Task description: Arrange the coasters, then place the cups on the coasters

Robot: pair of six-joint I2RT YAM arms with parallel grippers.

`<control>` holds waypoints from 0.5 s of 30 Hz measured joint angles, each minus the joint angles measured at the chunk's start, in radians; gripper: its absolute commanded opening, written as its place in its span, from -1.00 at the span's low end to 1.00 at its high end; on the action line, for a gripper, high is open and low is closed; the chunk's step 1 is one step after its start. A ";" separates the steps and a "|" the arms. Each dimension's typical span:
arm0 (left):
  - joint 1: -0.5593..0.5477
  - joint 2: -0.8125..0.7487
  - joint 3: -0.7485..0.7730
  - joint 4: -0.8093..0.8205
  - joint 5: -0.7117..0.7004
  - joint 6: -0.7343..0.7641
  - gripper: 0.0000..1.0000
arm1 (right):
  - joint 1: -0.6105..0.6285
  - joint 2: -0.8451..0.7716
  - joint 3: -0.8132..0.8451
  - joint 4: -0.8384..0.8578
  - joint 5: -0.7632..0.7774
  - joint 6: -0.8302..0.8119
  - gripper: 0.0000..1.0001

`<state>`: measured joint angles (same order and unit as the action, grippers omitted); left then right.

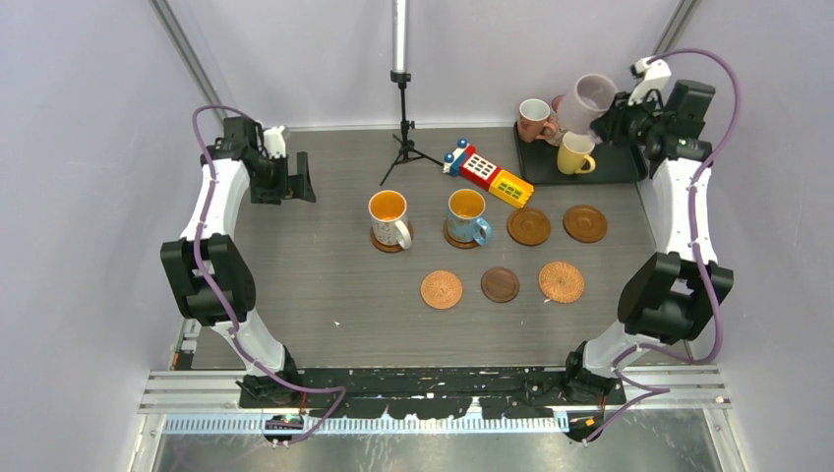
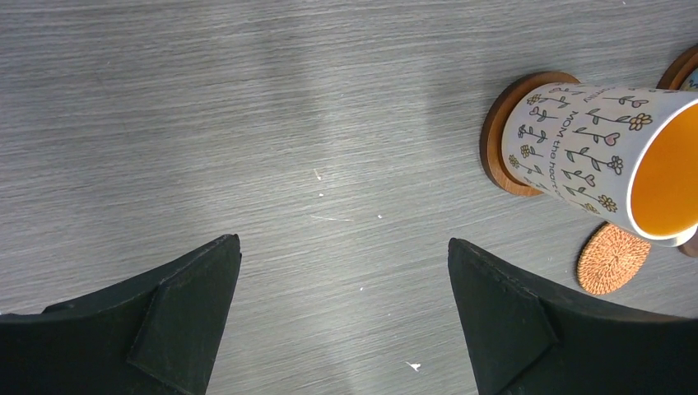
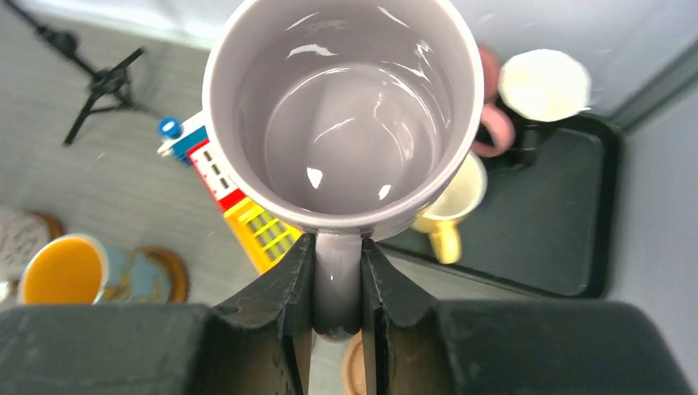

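My right gripper [image 3: 337, 284] is shut on the handle of a lavender-grey cup [image 3: 342, 107], held in the air over the black tray [image 1: 615, 167] at the back right. On the tray stand a yellow cup [image 1: 574, 154], a pink cup [image 1: 534, 118] and a black cup [image 3: 543, 82] with a white inside. A white patterned cup [image 1: 388, 216] and a blue cup [image 1: 467, 214] each sit on a brown coaster mid-table. Several bare coasters lie nearby, among them a brown one [image 1: 529, 226], a dark one [image 1: 500, 284] and a woven one [image 1: 562, 281]. My left gripper [image 2: 344, 271] hangs open over bare table at the left.
A red-yellow toy block [image 1: 484, 174] lies between the tray and the blue cup. A black tripod stand [image 1: 403, 128] rises at the back centre. Grey walls close in the table on the left, right and back.
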<state>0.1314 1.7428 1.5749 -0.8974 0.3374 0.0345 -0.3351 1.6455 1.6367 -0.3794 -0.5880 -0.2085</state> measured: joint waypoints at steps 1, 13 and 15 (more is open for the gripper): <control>0.000 0.000 -0.002 0.002 0.003 0.000 0.99 | 0.019 -0.024 -0.025 -0.021 -0.012 -0.011 -0.99; 0.000 -0.006 -0.002 0.009 0.016 0.016 0.99 | 0.117 -0.297 -0.437 -0.138 -0.077 -0.126 -1.00; 0.000 -0.006 -0.002 0.007 0.018 0.026 0.99 | 0.119 -0.338 -0.505 -0.122 -0.078 -0.137 -1.00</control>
<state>0.1314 1.7370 1.5730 -0.8906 0.3553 0.0608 -0.2157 1.3075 1.1313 -0.5014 -0.6659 -0.3450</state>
